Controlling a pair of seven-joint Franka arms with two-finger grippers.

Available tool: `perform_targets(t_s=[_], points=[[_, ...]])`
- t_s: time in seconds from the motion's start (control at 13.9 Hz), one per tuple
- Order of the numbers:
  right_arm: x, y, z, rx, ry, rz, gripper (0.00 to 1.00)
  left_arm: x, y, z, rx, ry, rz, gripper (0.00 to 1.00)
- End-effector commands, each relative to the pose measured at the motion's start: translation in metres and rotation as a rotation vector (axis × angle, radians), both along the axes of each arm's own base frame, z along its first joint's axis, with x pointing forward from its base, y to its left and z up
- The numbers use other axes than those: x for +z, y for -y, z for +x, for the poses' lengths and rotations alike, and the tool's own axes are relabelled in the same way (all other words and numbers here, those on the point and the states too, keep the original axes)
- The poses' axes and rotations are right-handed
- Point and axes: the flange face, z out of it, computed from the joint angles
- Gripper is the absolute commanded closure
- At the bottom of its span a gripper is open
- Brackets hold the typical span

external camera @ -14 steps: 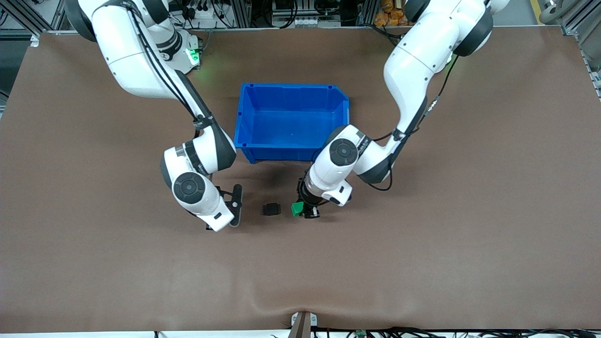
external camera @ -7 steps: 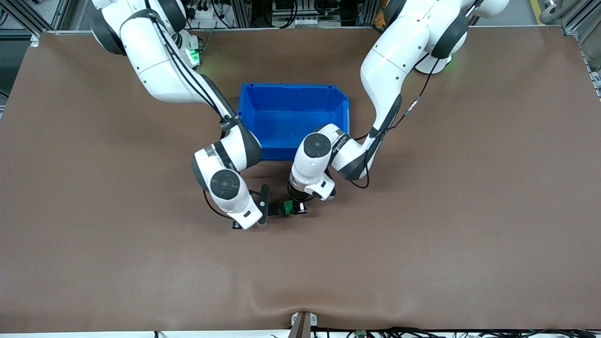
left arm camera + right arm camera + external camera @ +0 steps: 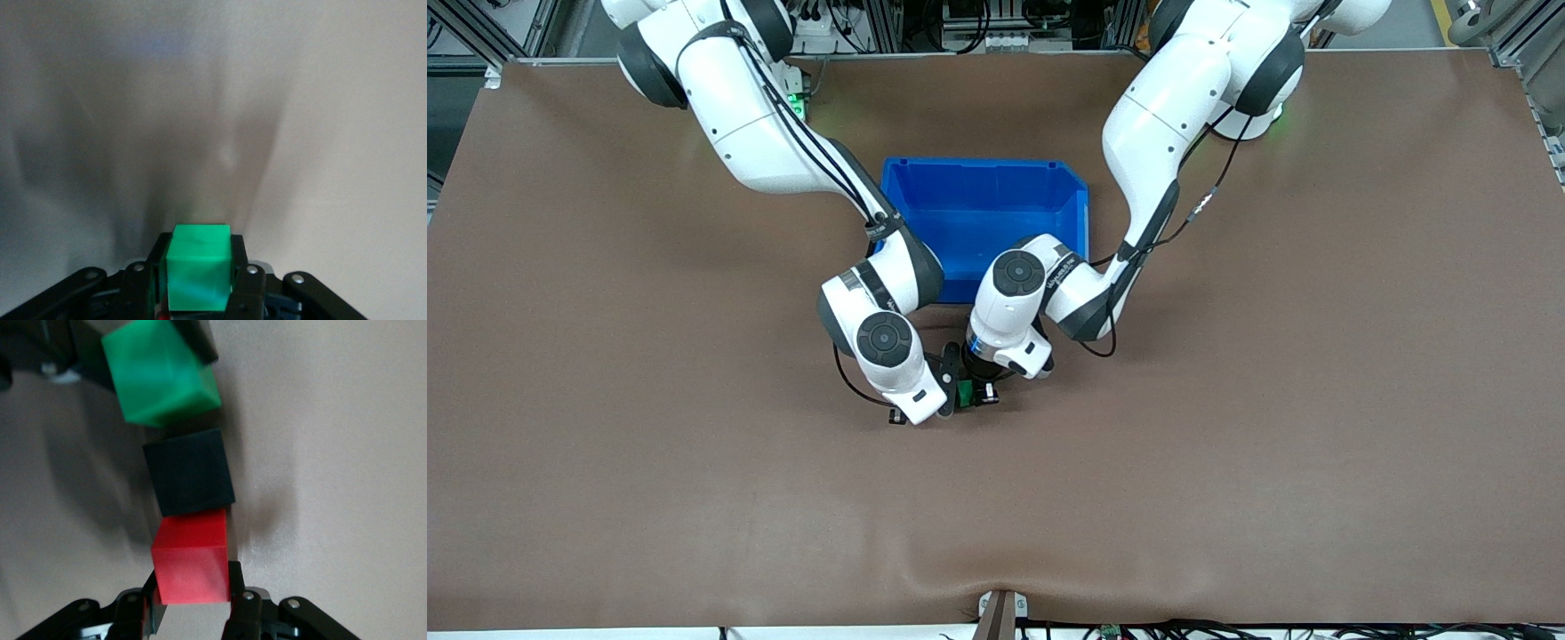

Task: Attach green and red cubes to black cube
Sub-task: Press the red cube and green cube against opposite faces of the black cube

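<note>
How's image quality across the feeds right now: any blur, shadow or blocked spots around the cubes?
Front view: evenly lit, but both wrists cover the cubes, only a sliver of green cube shows. Left wrist view: green cube sharp in the left gripper, the table washed out, soft shadows. Right wrist view: red cube in the right gripper and black cube slightly soft, shadows alongside.

Lab: aluminium framing (image 3: 498, 31), cables (image 3: 1227, 629)

Even overhead light, soft shadows under both arms, wrist views washed-out and blurred
</note>
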Motion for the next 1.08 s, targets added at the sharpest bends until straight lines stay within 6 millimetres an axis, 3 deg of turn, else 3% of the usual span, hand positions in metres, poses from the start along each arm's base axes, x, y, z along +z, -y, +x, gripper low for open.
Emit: perform_targets(t_s=[0.0,0.07,0.14,0.22,0.36,0.43,0.5,0.79,1.0], points=[[-0.005,-0.008,0.004,-0.012,0.031,0.005,0.72,-0.005,0.010,-0.005,0.007,-0.001,0.010,1.00],[-0.005,-0.009,0.004,-0.016,0.034,0.007,0.64,-0.006,0.009,-0.004,0.009,-0.004,0.013,1.00],[-0.005,-0.010,0.003,-0.027,0.036,0.007,0.47,-0.006,0.008,-0.005,0.007,-0.012,0.023,1.00],[-0.006,-0.010,0.003,-0.037,0.035,0.006,0.00,-0.003,0.008,-0.004,0.008,-0.012,0.023,0.96],[-0.006,-0.010,0.003,-0.037,0.035,0.006,0.00,0.000,0.005,-0.004,0.007,-0.032,0.043,0.41],[-0.007,-0.010,0.003,-0.039,0.034,0.005,0.00,0.010,0.002,-0.001,0.009,-0.035,0.049,0.10],[-0.005,-0.010,0.003,-0.040,0.035,0.007,0.00,0.014,0.001,0.000,0.009,-0.040,0.055,0.00],[-0.003,-0.008,0.004,-0.043,0.036,0.011,0.00,0.034,-0.005,0.004,-0.003,-0.062,0.089,0.00],[-0.002,-0.003,0.008,-0.054,0.035,0.014,0.00,0.074,-0.022,0.015,-0.054,-0.078,0.125,0.00]])
